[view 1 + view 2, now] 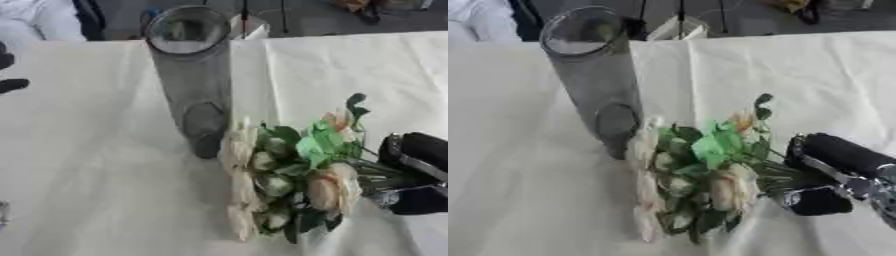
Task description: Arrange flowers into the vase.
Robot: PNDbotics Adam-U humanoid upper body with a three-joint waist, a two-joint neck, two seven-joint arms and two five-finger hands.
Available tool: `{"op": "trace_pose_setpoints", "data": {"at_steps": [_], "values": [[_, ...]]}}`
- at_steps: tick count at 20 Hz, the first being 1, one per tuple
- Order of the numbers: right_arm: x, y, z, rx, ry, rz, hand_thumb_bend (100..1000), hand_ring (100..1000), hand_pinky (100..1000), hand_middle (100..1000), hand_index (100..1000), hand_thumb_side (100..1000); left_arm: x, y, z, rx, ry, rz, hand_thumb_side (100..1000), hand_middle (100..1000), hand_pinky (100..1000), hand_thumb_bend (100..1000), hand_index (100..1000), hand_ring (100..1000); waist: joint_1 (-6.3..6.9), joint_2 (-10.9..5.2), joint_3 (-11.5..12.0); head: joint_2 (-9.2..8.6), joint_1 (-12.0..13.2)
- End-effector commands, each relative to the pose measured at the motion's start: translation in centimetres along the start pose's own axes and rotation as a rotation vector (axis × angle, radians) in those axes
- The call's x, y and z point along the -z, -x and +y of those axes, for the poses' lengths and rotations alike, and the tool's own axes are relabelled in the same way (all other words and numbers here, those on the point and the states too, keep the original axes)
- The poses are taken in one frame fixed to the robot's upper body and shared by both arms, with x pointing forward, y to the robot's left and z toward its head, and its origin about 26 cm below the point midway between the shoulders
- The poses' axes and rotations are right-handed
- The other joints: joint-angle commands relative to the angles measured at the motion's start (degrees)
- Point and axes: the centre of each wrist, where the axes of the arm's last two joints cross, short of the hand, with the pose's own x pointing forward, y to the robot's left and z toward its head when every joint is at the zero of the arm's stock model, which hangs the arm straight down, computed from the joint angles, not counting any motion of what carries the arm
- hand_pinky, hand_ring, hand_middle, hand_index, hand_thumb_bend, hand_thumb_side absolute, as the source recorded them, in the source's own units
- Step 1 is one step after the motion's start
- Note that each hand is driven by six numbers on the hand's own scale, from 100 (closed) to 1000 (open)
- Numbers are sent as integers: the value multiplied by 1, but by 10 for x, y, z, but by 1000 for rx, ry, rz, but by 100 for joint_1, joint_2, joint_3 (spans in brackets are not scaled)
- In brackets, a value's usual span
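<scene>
1. Flowers (289, 180) are lying bunched on the cloth (105, 150), just right of the vase's foot, with the blooms nearly touching the glass.
2. Cloth is covering the whole table around the vase, creased but lying flat.
3. Vase (191, 75), a tall clear cylinder, is standing upright, its open mouth facing up and well above the blooms.
4. Bunch's long axis is running sideways: heads are pointing toward the vase, stems are trailing away from it to the right, into the hand.
5. Right hand (837, 175) is reaching in from the side away from the vase, fingers curling round the stem ends and gripping them; it is clearly the nearer hand.
6. Left hand is not showing anywhere near the vase.
7. Judging from this, the bunch is needing to be lifted and turned stems-down, since the stems are now pointing away from the vase's mouth, which sits up and to the left of the hand.
</scene>
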Motion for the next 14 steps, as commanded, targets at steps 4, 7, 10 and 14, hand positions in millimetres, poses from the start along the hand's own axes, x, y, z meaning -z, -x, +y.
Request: {"op": "trace_pose_setpoints", "data": {"at_steps": [4,7,10,14], "values": [[-14,-9,-28,-47,61,10,100,100,100,100,100,725,6,-6,5,17,4,-36,1000,790,707,100,874,834,26,-98,-11,-44,105],[-17,-12,-34,-40,76,11,100,100,100,100,100,725,6,-6,5,18,4,-36,1000,790,707,100,874,833,21,-112,-6,-47,193],[-18,-11,-36,-31,83,11,100,100,100,100,100,710,6,-6,5,19,4,-37,1000,789,707,100,874,833,20,-119,-4,-46,258],[-20,-9,-43,-13,118,23,100,100,100,100,100,697,6,-6,6,21,1,-37,1000,789,707,100,873,833,19,-132,-5,-6,409]]}}
